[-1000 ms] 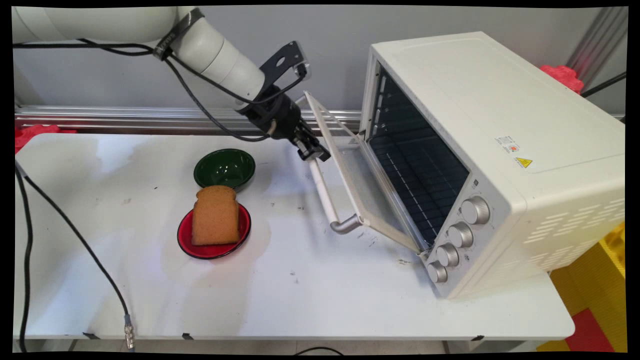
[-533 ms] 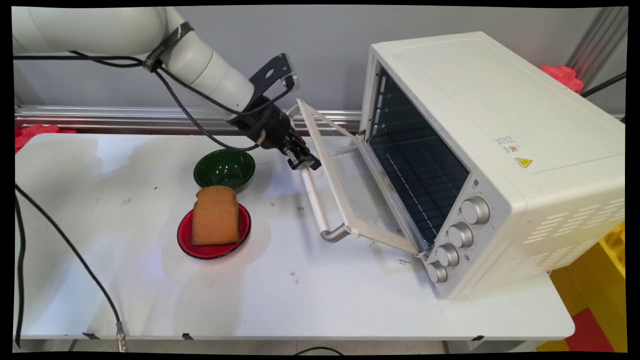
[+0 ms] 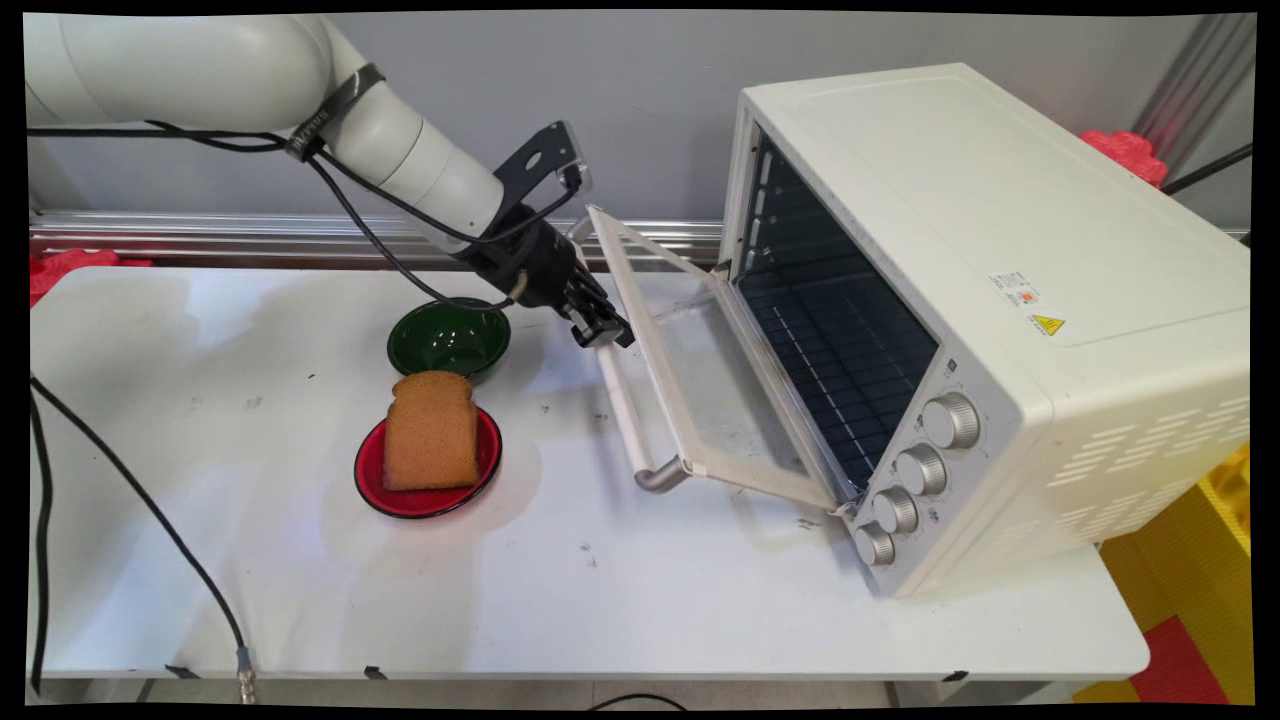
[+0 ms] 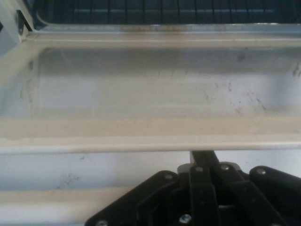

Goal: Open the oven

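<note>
My gripper [image 3: 602, 330] is shut on the upper end of the white bar handle [image 3: 625, 410] of the oven door [image 3: 700, 390]. The door hangs partly lowered from the white toaster oven [image 3: 1000, 250], whose dark rack interior shows. In the hand view the black linkage and gripper [image 4: 204, 157] are at the handle, in front of the door's cream frame [image 4: 141, 132]. The handle [image 4: 47, 202] runs across the bottom left, and the glass pane [image 4: 141, 84] lies beyond.
A dark green bowl [image 3: 448, 338] sits just left of the gripper. In front of it, a slice of brown bread [image 3: 432, 432] rests on a red plate [image 3: 372, 475]. A black cable [image 3: 150, 500] trails over the table's [image 3: 600, 600] left side.
The oven door has swung further down and outward, its handle moving left and lower. The gripper went with it, down and to the left, towards the green bowl.
</note>
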Robot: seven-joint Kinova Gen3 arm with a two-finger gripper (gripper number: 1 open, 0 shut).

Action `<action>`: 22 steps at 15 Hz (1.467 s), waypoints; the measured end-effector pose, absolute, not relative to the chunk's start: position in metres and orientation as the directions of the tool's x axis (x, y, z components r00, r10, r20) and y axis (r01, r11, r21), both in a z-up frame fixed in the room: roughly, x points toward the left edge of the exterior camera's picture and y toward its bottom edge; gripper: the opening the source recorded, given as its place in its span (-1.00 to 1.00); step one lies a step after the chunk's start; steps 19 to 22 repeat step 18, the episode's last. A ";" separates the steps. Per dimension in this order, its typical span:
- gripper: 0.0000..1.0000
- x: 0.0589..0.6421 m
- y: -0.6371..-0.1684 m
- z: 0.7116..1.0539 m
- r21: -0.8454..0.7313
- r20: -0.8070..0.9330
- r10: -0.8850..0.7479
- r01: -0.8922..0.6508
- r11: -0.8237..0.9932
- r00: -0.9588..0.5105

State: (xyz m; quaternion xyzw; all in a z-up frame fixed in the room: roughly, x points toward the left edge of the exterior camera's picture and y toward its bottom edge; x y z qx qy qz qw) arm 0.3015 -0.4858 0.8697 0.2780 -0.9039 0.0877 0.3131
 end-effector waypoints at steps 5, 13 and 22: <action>-1.00 0.308 -0.484 0.861 0.019 0.612 -0.455 -0.563 0.826 -0.647; -1.00 0.319 -0.479 0.852 0.028 0.602 -0.467 -0.568 0.823 -0.647; -1.00 0.327 -0.475 0.851 0.032 0.598 -0.473 -0.570 0.821 -0.647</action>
